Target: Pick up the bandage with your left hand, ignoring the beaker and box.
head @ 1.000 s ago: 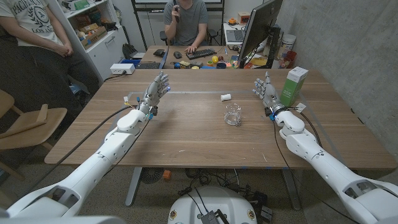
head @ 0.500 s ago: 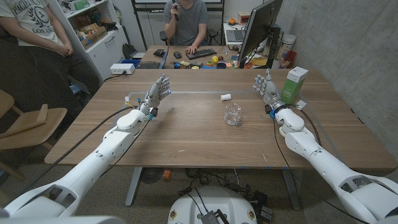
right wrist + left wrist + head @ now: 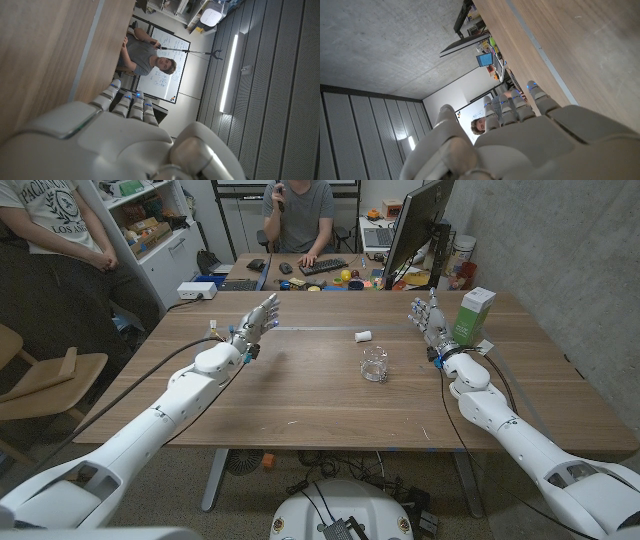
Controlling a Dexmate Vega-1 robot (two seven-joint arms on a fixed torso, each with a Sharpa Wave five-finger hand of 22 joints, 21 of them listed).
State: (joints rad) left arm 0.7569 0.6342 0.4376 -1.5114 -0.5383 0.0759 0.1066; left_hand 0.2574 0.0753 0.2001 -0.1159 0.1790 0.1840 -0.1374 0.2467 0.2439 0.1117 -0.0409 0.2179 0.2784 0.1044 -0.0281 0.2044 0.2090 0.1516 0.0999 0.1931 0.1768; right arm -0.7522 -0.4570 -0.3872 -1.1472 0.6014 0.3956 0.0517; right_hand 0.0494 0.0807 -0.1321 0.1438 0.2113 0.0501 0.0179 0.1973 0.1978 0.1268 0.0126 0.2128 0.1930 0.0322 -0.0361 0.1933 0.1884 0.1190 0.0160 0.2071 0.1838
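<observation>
Two hands wait over the worktop (image 3: 300, 395), and the one that matters, the left hand (image 3: 258, 320), hangs above the far left part of the wood with its fingers spread and nothing in them. The bandage (image 3: 364, 335), a small white roll, lies on its side toward the far edge near the middle, well off to that hand's right and a little further out. Its long axis looks to run roughly across the table, though it is too small to be sure. The beaker (image 3: 374, 364) stands just nearer the robot than the roll, so I'd say the reach should pass behind the glass. The right hand (image 3: 428, 320) is also open, fingers upright, beside the green box (image 3: 471, 317), and nearer the roll than the left hand
</observation>
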